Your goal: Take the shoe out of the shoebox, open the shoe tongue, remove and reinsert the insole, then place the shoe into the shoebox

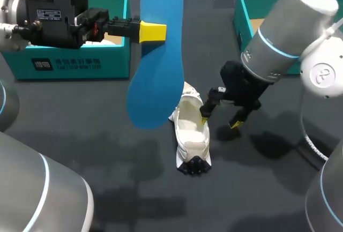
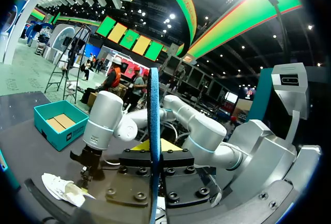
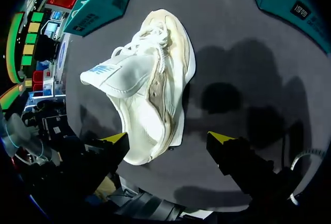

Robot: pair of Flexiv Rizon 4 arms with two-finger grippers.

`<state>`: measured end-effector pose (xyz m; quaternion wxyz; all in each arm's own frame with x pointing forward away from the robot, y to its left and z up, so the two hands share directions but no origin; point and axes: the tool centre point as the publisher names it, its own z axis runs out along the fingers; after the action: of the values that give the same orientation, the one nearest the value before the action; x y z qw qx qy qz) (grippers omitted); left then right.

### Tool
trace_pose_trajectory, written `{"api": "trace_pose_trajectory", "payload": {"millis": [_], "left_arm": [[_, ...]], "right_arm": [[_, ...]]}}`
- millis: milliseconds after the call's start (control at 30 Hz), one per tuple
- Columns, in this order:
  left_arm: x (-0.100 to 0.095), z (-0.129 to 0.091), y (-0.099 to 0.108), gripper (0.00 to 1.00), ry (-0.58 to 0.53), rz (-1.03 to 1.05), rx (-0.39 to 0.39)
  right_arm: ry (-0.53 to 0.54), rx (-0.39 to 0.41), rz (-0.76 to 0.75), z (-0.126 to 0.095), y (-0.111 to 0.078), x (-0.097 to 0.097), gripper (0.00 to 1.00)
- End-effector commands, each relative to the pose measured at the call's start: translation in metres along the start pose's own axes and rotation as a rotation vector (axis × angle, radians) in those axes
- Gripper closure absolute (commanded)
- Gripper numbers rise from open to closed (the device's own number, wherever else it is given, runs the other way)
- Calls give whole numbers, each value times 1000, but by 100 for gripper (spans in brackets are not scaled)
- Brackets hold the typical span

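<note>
Lying on the dark table (image 1: 107, 151), outside either box, the white shoe (image 1: 192, 130) sits between the two teal shoeboxes with its opening facing up. In the right wrist view its tongue (image 3: 119, 71), with a blue label, is folded out past the laces (image 3: 150, 40).

The right jaws are spread. One yellow fingertip (image 1: 204, 120) is at the rim of the shoe's opening, and the other (image 1: 235, 124) stands clear of the shoe, well above the table beside it. From the right wrist the shoe's near end lies next to one fingertip (image 3: 115, 138), with bare table ahead of the other (image 3: 221, 137).

The blue insole (image 1: 158, 55) is out of the shoe, held upright in the air above and to the left of it. The left jaws pinch it at its edge, and in the left wrist view it stands edge-on (image 2: 153, 131) between them.

The left shoebox (image 1: 80, 63) is to the left of the insole. The right shoebox (image 1: 246, 7) stands at the far right, behind the right arm (image 1: 289, 34).
</note>
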<state>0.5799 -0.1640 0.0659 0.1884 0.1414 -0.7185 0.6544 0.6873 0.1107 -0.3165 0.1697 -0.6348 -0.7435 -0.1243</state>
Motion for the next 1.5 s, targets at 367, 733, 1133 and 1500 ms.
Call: {"api": "trace_pose_trajectory", "payload": {"millis": [367,733,1133,1500], "left_arm": [[-1,1,1,100,0,0,-1],[-1,1,1,100,0,0,-1],[-1,1,1,100,0,0,-1],[-1,1,1,100,0,0,-1]], "right_arm": [[261,-179,-86,-38,-7,-2,0],[499,-208,-175,-60,-7,-1,0],[603,-209,-135,-88,14,15,0],[698,-185,-120,-104,18,24,0]]}}
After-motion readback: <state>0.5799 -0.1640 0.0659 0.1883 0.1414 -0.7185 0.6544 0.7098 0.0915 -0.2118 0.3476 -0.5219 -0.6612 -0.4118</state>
